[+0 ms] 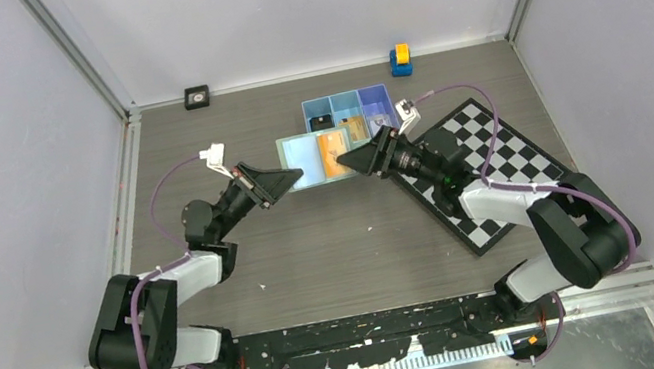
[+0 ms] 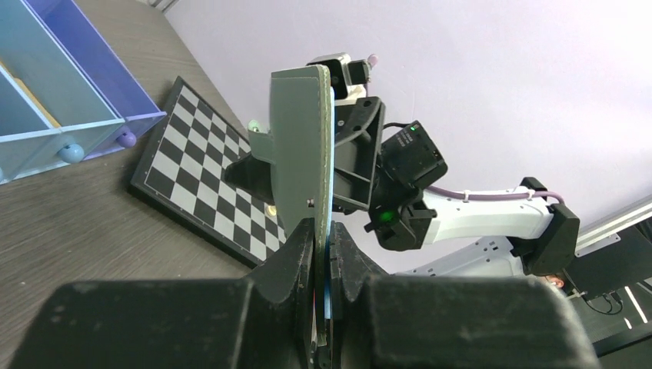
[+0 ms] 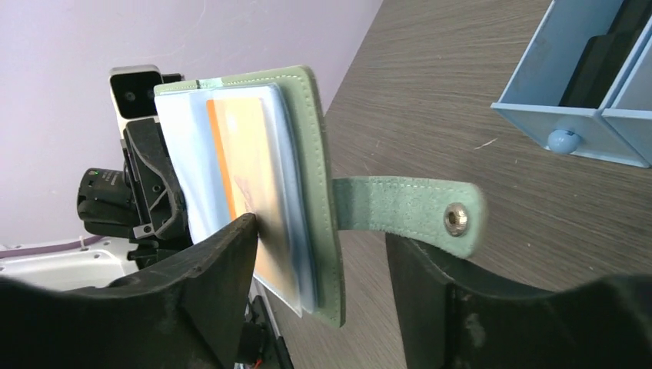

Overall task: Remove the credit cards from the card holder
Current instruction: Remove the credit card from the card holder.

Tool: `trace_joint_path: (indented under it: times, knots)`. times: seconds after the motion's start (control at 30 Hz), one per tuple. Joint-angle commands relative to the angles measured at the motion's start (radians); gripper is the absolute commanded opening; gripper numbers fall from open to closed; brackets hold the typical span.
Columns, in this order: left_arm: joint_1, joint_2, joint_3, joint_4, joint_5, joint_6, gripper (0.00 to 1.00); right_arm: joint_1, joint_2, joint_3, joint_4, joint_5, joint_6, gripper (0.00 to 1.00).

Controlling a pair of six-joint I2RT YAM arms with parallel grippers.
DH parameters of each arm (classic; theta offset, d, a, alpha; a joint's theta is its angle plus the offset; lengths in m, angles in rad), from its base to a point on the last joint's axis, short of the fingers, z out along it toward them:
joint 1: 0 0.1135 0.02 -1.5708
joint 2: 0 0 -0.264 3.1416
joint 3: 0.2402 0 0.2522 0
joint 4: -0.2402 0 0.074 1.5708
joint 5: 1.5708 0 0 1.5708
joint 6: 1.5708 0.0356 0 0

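The sage-green card holder (image 1: 311,160) hangs open above the table, pale inner faces up. My left gripper (image 1: 290,179) is shut on its left edge; the left wrist view shows the holder (image 2: 298,146) edge-on, clamped at my left gripper (image 2: 323,227). An orange credit card (image 3: 250,173) sits in the right-hand sleeve (image 1: 334,154). My right gripper (image 3: 321,231) is open and straddles that side: one finger (image 3: 223,261) touches the card's face, the other stands apart under the snap tab (image 3: 407,207). A thick black object (image 1: 321,122) and a gold card (image 1: 354,127) lie in the blue tray (image 1: 347,100).
The blue three-compartment tray stands just behind the holder. A chessboard (image 1: 497,165) lies under my right arm at the right. A yellow and blue block (image 1: 400,58) and a small black square object (image 1: 197,96) sit by the back wall.
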Motion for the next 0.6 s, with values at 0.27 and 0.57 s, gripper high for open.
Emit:
trace_joint_path:
  times: [0.27, 0.57]
  knots:
    - [-0.005, 0.006, 0.027, 0.043, -0.022, 0.019, 0.00, -0.012, 0.023, -0.007, 0.259, -0.134, 0.102, 0.19]
    - [-0.005, -0.174, 0.047, -0.644, -0.304, 0.235, 0.38, -0.024, 0.018, 0.001, 0.153, -0.086, 0.075, 0.00]
